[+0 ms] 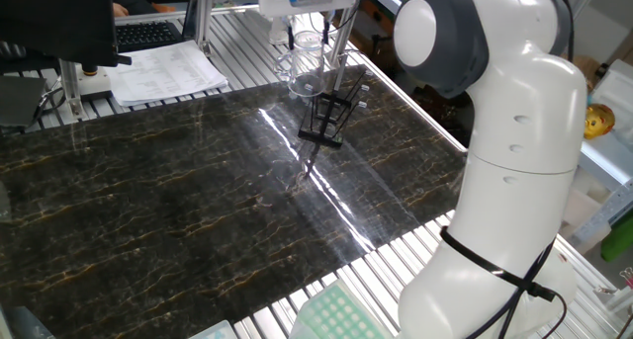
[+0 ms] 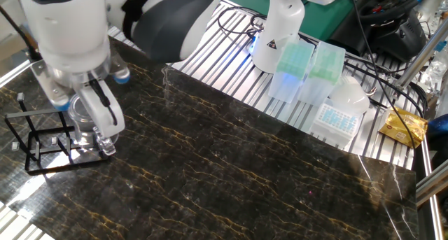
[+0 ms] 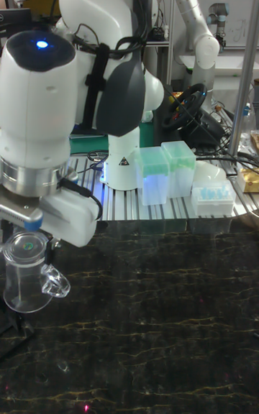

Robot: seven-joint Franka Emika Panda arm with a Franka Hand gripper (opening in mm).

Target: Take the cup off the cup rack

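The cup [image 1: 307, 70] is a clear glass mug, held off the dark marble tabletop [image 1: 178, 201] with its handle sticking out sideways. My gripper [image 1: 309, 44] comes down from above and is shut on the upside-down cup's base. In the other fixed view the cup [image 2: 82, 120] hangs at the right end of the cup rack [image 2: 31, 140], with one white finger [image 2: 108, 122] on its near side. The cup rack [image 1: 331, 110] is a thin black stand, and its upright rods pass just right of the cup. The tall fixed view shows the cup [image 3: 27, 277] under my gripper [image 3: 29, 243].
Papers [image 1: 163, 72] and a keyboard [image 1: 148, 31] lie beyond the far-left table edge. Pipette tip boxes [image 2: 294, 65] and a white tray [image 2: 339, 114] sit by the arm's base [image 2: 280, 30]. A green box [image 1: 336, 317] sits at the near edge.
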